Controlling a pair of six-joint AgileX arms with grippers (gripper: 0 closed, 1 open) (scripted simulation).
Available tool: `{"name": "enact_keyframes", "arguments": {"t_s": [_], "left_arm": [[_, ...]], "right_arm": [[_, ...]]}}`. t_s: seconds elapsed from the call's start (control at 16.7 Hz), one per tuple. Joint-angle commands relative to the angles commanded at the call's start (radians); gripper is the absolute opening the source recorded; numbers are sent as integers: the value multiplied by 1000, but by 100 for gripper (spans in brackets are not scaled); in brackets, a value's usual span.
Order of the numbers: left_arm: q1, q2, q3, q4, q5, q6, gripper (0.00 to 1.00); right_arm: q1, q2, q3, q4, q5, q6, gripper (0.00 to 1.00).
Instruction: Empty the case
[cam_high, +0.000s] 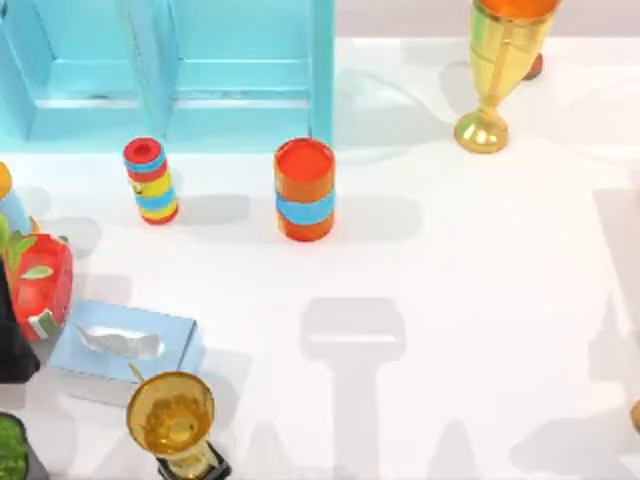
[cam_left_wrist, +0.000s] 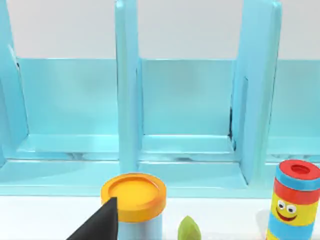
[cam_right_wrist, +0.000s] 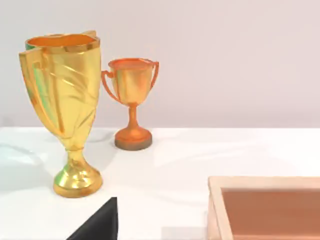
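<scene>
Blue case (cam_high: 165, 70): upright at table rear-left, long axis left-right, compartments facing front. L/R gripper states: can't tell.

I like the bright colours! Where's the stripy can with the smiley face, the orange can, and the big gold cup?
stripy can (cam_left_wrist: 294, 205), left wrist view, its smiling face.
orange can (cam_high: 304, 190), top view, its side.
gold cup (cam_right_wrist: 65, 85), right wrist view, its bowl.

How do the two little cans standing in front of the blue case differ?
The striped can is slimmer, banded red, blue and yellow, and wears a smiling face in the left wrist view. The orange can is wider, with one blue band. Both stand upright outside the blue case.
</scene>
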Motion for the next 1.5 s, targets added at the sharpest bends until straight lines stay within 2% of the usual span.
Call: {"name": "enact_keyframes", "arguments": {"t_s": [0.24, 0.42, 0.6, 1.14, 1.5], "left_arm": [[0, 0, 0, 0, 0, 0, 100], [0, 0, 0, 0, 0, 0, 100], [0, 0, 0, 0, 0, 0, 100], [0, 0, 0, 0, 0, 0, 100], [0, 0, 0, 0, 0, 0, 100]], "right_arm": [[-15, 33, 33, -31, 1, -15, 100], [-64, 161, 159, -146, 1, -67, 100], [-136, 384, 353, -323, 0, -141, 100], [-388, 1271, 973, -964, -7, -385, 100], [-497, 1587, 1263, -1212, -4, -493, 100]]}}
